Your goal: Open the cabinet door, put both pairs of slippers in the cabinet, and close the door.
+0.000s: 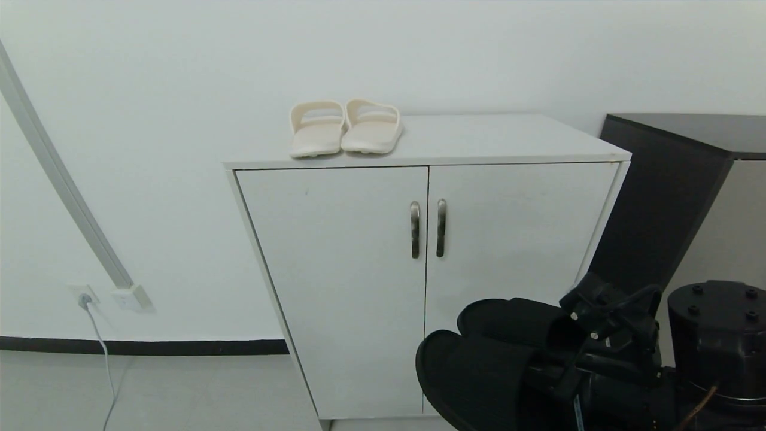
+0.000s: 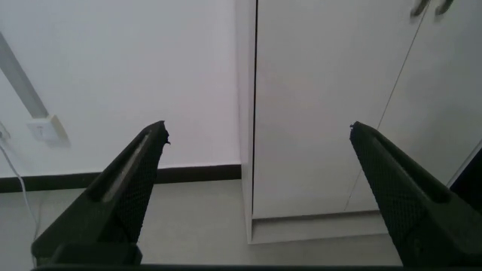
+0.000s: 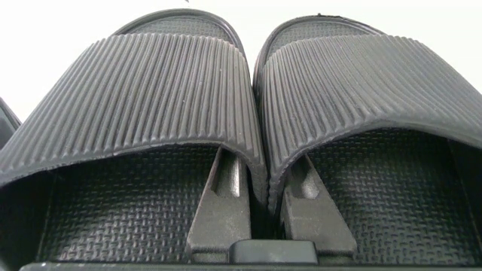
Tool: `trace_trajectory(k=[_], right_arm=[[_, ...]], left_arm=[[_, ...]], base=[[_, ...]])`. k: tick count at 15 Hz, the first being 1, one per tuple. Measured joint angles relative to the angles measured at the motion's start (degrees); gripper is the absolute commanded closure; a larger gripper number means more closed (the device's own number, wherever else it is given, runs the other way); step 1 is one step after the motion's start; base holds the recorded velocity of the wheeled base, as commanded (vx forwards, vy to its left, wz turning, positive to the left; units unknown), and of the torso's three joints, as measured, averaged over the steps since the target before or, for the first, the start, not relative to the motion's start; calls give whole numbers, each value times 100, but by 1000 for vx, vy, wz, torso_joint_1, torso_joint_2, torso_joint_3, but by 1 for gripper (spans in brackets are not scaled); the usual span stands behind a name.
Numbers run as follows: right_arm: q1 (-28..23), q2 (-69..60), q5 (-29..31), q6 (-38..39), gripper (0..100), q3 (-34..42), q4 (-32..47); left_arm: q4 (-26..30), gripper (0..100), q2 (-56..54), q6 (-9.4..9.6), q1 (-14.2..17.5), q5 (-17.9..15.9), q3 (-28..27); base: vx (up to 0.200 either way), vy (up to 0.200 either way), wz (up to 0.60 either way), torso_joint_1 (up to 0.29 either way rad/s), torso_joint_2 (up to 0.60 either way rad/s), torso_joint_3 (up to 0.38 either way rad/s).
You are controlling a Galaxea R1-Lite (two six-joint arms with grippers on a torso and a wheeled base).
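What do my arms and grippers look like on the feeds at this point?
The left gripper has two long black fingers tapering to blunt tips; one inner face is dimpled, the other carries a paler grooved strip. The right gripper has flat dark grey fingers on a black linkage body. The right arm is black, with a round bolted housing and a thin brownish cable.

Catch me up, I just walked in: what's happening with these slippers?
The right gripper holds the black slippers by their straps, in front of the white cabinet, which is shut. The beige slippers sit on the cabinet's top. The left gripper hangs open, empty, low by the cabinet's left side.
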State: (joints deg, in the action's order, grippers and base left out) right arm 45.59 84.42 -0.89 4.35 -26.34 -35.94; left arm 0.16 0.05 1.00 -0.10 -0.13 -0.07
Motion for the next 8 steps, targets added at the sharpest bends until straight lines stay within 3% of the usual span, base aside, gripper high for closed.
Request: trace_trajectory(k=[4,8], right_arm=[[-4,2,2,-4,100,-9,-20],[-11,45,21,-22,100,13,-46]], left_arm=[[0,0,0,-40,0,2,-4],[11,0,30,-40,-11,-2,-11]], base=[[0,0,0,-52,439,388],[0,0,0,1,42,30]])
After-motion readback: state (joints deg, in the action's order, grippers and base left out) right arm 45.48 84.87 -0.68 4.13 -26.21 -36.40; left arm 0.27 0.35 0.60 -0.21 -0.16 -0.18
